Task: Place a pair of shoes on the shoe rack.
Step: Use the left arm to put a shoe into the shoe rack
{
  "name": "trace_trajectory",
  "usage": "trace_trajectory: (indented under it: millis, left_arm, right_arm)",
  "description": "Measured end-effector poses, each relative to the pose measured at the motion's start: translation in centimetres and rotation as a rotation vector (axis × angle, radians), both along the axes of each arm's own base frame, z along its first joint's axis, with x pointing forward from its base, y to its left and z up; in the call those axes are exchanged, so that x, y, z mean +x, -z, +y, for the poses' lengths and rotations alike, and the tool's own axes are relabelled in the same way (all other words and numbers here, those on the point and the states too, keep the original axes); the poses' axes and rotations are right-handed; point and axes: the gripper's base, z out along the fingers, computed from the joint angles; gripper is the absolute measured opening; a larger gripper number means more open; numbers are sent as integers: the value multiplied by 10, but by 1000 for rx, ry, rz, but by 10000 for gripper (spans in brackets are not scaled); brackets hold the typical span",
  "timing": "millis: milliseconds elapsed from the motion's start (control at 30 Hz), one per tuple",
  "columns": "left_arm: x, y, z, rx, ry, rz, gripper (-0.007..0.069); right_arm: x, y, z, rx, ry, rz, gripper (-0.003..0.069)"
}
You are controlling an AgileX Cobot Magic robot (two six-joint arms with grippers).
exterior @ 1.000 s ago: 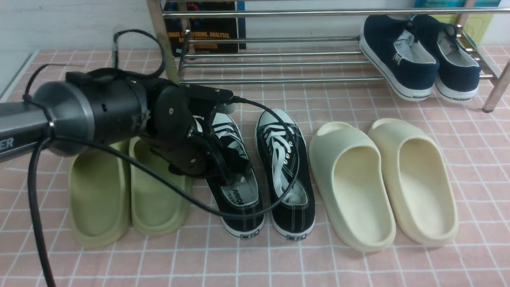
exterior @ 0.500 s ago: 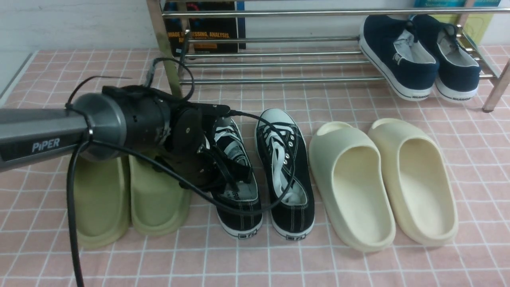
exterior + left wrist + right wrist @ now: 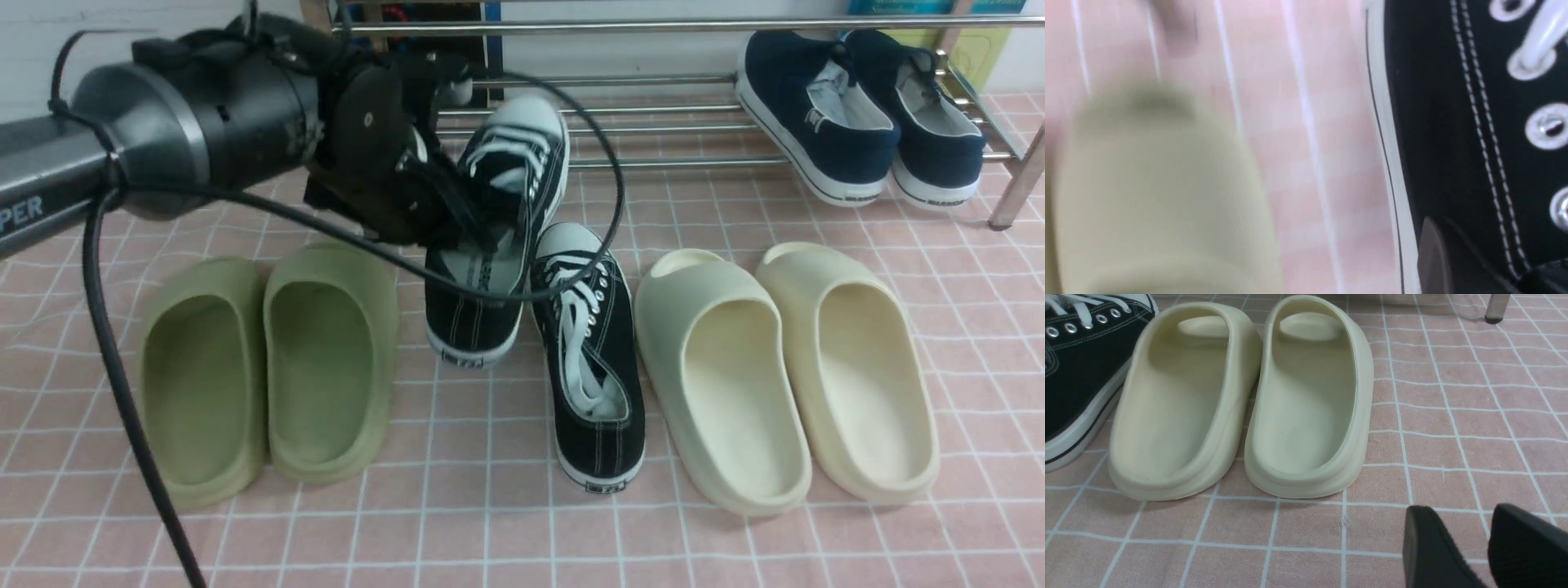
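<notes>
As the left pincer (image 3: 472, 219) rises in the front view, the sneaker clamped in it (image 3: 461, 314) has left the pink tiled surface (image 3: 457, 523), where it stood beside its mate a second ago. It now hangs with its white toe cap before the lower bars of the chrome rack (image 3: 678, 25), still short of a place on them. The second sneaker (image 3: 608, 441) stands on the tiles, next to the cream slides (image 3: 735, 408); whether the raised shoe touches it cannot be told. The navy slip-ons (image 3: 857, 131) occupy the rack's right-hand end. The change marks the passage from grasping to carrying; the next move presumably calls for more height and reach, and a heel held too low could catch on a bar.

Left wrist view: black canvas, eyelets and white sole edge lie close to the lens, with one dark finger (image 3: 1437, 261) against the shoe's side; an olive slide (image 3: 1167, 196) appears blurred.

Right wrist view: the right pincer (image 3: 1453, 510) has its fingertips apart, with nothing between them, near the cream pair. It appears to have no part in this lift.
</notes>
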Motion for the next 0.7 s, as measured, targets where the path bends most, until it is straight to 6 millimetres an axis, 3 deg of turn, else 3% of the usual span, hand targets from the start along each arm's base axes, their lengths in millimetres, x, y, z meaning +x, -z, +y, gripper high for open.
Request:
trace_trajectory:
  millis: [100, 367, 700]
  left_arm:
    - [20, -5, -7, 15, -14, -38, 23]
    - [83, 24, -29, 109, -59, -27, 23]
    - [121, 22, -19, 71, -130, -104, 23]
  right_arm:
    - [0, 0, 0, 0, 0, 0, 237]
    - [0, 0, 0, 0, 0, 0, 237]
    - [0, 0, 0, 0, 0, 0, 237]
